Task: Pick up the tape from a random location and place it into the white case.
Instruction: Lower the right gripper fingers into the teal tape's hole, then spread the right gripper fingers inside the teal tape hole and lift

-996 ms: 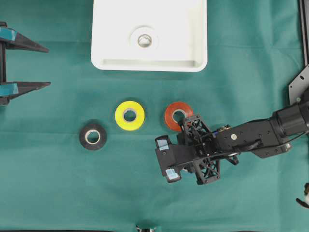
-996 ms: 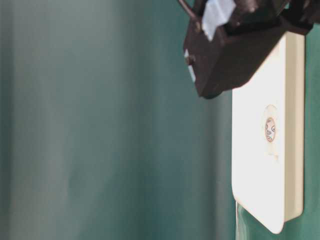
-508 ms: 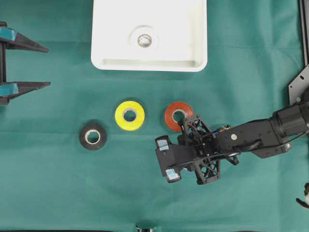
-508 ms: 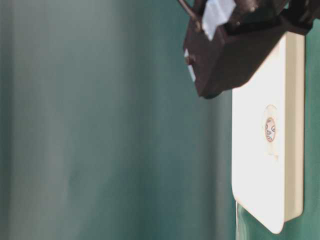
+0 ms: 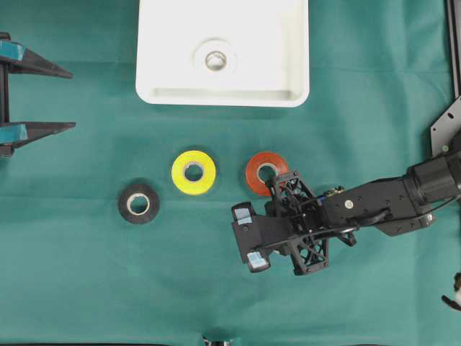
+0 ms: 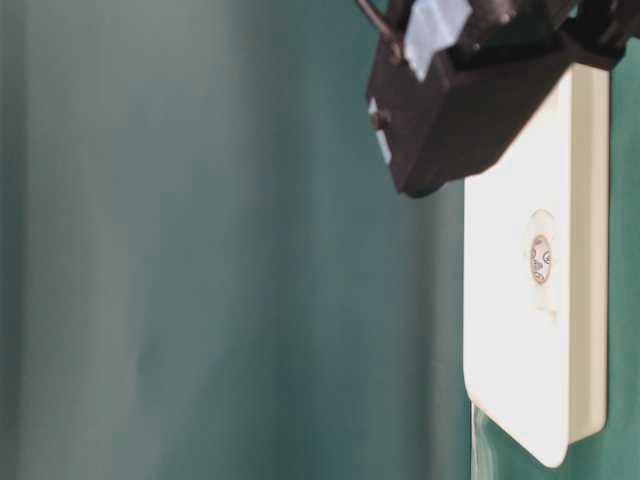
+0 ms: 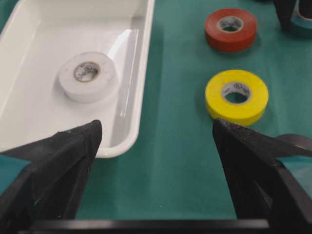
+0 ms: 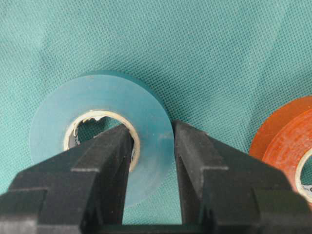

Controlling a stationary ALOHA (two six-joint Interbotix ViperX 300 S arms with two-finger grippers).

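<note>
1. Overhead view: left end effector (image 5: 14, 92) at the left edge, spread wide, holding nothing.
2. White case (image 5: 288, 65) top centre, containing a white tape roll (image 5: 215, 59).
3. Right end effector (image 8: 151, 146) clenched on the blue tape (image 8: 97, 112), lower centre, on the tabletop (image 5: 86, 274).

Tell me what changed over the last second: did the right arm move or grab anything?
Nothing visibly changed. The right gripper stays shut on the blue tape, one finger in its core and one outside its wall, with the roll flat on the cloth. The left gripper stays open and idle. The red tape, yellow tape, black tape and white case kept their places.
</note>
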